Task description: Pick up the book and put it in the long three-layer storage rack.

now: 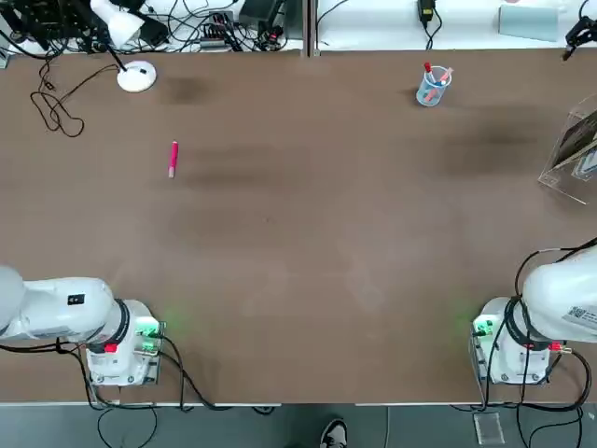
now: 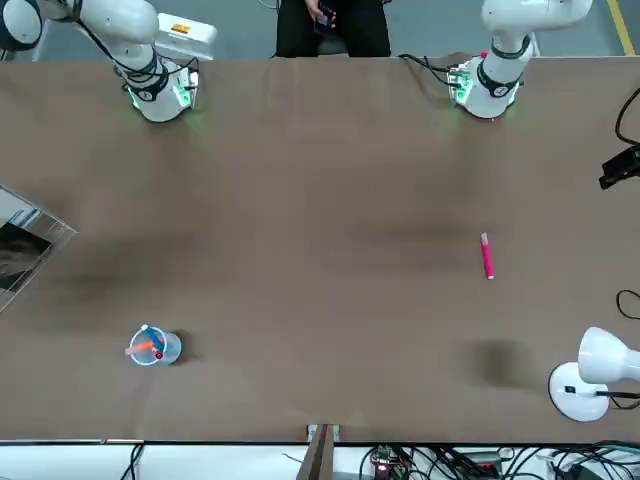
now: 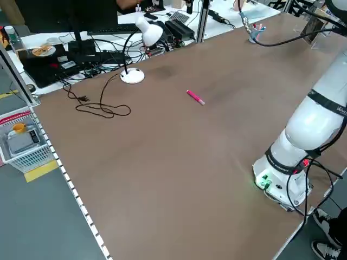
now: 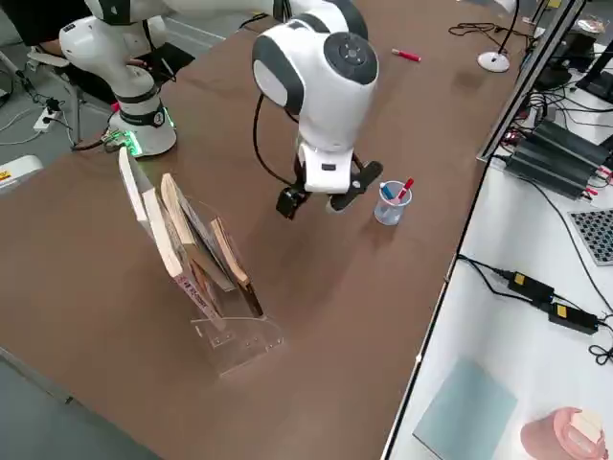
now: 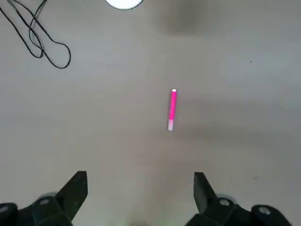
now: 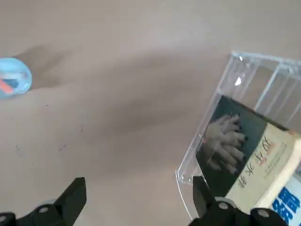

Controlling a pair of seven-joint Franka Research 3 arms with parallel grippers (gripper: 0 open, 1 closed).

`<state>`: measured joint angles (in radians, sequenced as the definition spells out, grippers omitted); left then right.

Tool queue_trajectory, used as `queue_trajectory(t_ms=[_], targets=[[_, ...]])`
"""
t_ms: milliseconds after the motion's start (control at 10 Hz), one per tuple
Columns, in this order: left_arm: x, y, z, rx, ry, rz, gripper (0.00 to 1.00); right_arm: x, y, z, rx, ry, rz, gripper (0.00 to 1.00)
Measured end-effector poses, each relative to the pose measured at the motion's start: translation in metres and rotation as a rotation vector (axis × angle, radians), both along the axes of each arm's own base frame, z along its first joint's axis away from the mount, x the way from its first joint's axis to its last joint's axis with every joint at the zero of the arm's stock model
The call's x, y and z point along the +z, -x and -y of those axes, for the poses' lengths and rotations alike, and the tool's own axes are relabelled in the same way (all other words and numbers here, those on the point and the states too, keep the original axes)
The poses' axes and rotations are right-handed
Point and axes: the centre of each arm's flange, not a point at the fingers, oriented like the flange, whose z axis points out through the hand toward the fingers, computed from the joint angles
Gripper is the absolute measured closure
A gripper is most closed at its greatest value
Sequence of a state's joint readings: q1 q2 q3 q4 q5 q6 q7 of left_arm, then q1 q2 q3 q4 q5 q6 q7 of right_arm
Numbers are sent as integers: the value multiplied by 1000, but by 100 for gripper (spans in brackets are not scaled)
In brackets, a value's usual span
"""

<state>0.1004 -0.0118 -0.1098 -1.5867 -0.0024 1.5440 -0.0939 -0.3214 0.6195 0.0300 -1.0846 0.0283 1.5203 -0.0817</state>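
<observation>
Book (image 6: 235,150) sitting inside rack (image 6: 256,77), leaning, at table's 3 o'clock edge; placement judged complete. Right gripper (image 6: 136,197) hovering nearby, jaws apart, empty. Left gripper (image 5: 138,193) idling, likewise apart.

Pink marker (image 1: 173,158) flat on table (image 1: 308,233); white lamp (image 1: 136,76) far corner; pen cup (image 1: 433,86).

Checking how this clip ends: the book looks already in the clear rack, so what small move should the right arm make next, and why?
Probably draw the right gripper back toward its base. Its fingers are open and empty, and the book already leans inside the rack, so nothing seems left to place. The left gripper hangs open above the pink pen.
</observation>
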Motion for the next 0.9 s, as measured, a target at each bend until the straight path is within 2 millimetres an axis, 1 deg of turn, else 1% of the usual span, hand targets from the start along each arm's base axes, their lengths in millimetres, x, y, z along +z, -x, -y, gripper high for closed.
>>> queue_trajectory(t_ms=[200,400,600,900], targets=[[-3,2,0,0,0,-22,1,1,-3,-8,33,16,5,0],[-8,0,0,0,1,-37,1,2,-9,-24,68,31,13,0],[-12,-2,0,0,2,-45,1,3,-18,-52,108,43,24,0],[-13,-2,-1,0,2,-47,1,3,-28,-104,113,61,30,0]])
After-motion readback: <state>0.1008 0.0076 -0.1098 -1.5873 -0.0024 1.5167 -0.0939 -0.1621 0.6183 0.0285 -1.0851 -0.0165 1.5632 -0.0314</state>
